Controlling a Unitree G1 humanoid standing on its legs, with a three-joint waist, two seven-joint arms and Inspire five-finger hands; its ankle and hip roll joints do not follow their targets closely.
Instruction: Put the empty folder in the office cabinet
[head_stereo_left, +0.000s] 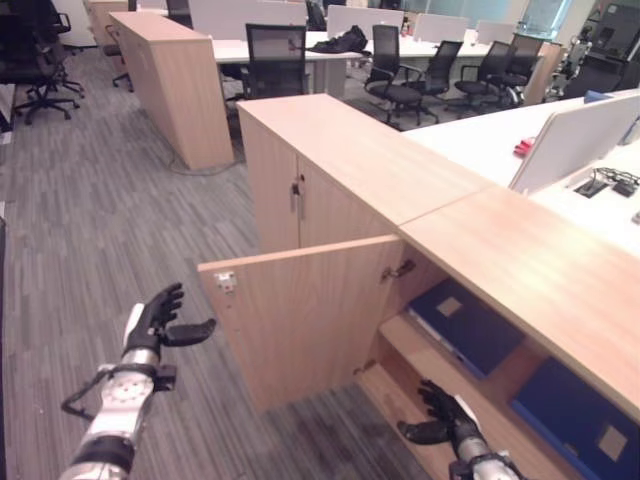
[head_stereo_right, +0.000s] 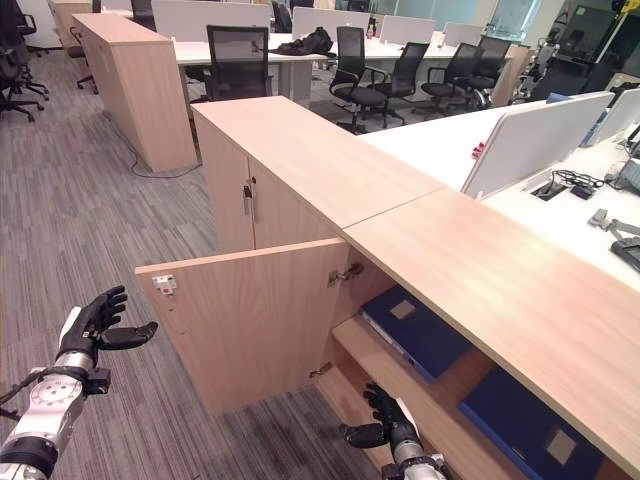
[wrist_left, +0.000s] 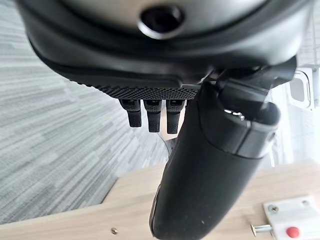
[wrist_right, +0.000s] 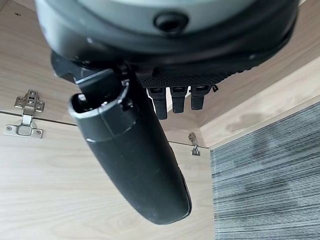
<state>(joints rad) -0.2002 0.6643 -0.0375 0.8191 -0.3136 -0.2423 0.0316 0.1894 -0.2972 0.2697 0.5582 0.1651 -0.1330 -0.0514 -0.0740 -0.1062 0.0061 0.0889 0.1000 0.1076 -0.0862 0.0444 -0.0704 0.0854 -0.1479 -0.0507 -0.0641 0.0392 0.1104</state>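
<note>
Left eye view: the office cabinet (head_stereo_left: 330, 330) stands with its wooden door (head_stereo_left: 300, 320) swung wide open. The left hand (head_stereo_left: 160, 318) hangs in the air just outside the door's free edge, near the small white latch (head_stereo_left: 226, 283). Its fingers are loose and spread, its thumb sticks out toward the door, and it holds nothing. In the left wrist view the door's edge and the latch sit just past the thumb.

The right hand (head_stereo_left: 440, 415) is low down at the open front of the cabinet, on the other side of the door from the left hand. Its fingers are loose and open too, and it is empty. In the right wrist view the inside of the door with its metal hinges (wrist_right: 24, 116) lies past the thumb, and grey carpet (wrist_right: 265, 170) shows beside it.

A blue folder (head_stereo_left: 470, 325) lies flat on the shelf (head_stereo_left: 430, 365) inside the cabinet, above and beyond the right hand. A second blue folder (head_stereo_left: 585, 420) lies further along to that hand's right. Neither hand touches them
</note>
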